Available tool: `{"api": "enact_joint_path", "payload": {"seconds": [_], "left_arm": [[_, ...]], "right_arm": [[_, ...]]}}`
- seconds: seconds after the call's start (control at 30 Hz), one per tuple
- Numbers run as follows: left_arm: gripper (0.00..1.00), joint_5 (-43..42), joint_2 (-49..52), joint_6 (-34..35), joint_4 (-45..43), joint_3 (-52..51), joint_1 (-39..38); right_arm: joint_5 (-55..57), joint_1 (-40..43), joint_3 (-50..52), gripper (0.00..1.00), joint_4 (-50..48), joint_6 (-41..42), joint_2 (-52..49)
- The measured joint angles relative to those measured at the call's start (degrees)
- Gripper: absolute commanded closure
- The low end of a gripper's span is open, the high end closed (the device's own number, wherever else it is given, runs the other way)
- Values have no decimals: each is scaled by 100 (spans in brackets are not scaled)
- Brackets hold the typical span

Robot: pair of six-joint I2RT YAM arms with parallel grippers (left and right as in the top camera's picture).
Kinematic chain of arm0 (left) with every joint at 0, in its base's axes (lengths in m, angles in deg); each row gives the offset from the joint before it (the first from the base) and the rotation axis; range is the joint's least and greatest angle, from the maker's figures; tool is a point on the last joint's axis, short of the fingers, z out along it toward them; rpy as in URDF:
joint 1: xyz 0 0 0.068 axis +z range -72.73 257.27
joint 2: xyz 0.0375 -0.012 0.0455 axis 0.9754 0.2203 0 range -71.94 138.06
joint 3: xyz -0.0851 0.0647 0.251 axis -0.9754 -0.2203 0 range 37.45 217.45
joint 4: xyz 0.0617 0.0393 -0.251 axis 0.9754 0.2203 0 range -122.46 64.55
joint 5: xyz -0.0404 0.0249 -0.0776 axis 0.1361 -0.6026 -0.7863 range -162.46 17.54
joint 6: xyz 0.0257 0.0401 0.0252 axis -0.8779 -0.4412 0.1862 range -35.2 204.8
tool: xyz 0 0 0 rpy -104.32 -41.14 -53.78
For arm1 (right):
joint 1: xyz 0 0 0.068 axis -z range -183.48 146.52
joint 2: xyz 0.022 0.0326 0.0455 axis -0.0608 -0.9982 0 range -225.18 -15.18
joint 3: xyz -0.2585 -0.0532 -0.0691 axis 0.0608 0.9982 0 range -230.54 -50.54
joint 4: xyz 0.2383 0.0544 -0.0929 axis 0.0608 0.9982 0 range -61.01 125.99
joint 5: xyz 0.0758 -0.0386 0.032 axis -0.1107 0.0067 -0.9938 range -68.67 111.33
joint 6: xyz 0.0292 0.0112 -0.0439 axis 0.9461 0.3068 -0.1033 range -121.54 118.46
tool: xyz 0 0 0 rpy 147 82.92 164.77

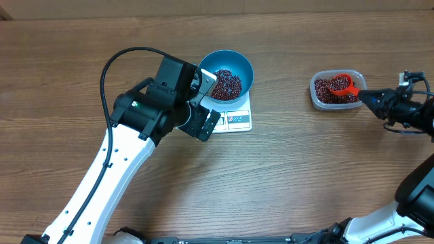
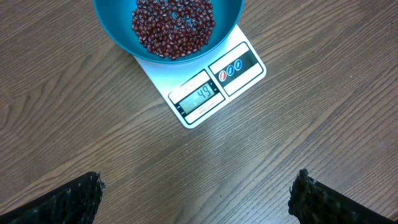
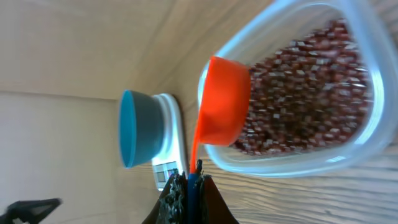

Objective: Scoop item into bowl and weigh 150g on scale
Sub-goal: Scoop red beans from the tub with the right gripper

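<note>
The blue bowl (image 1: pixel 227 74) stands on the white scale (image 1: pixel 239 120) and holds a heap of dark red-brown beans (image 1: pixel 226 83). In the left wrist view the bowl (image 2: pixel 124 37) and its beans (image 2: pixel 173 28) sit at the top, and the scale (image 2: pixel 205 93) has a display that looks like 49. My left gripper (image 1: pixel 209 102) is open just left of the scale, with bare table between its fingertips (image 2: pixel 74 199). My right gripper (image 3: pixel 189 183) is shut on the handle of the orange-red scoop (image 3: pixel 222 102). The scoop's cup rests over more beans (image 3: pixel 298 93).
A clear plastic tub (image 1: pixel 319 102) at the right holds beans, with the scoop (image 1: pixel 341 85) above it. The tub fills the upper right of the right wrist view, with the bowl (image 3: pixel 134 127) and scale (image 3: pixel 171 130) beyond it. The left arm crosses the table's left half.
</note>
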Motion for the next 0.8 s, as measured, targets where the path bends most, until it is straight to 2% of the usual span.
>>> {"api": "enact_joint_path", "payload": {"seconds": [0.53, 0.8], "left_arm": [[0, 0, 0, 0, 0, -2, 0], [0, 0, 0, 0, 2, -2, 0]], "right_arm": [[-1679, -96, 0, 96, -28, -114, 0], [-1856, -1093, -101, 97, -68, -131, 2]]}}
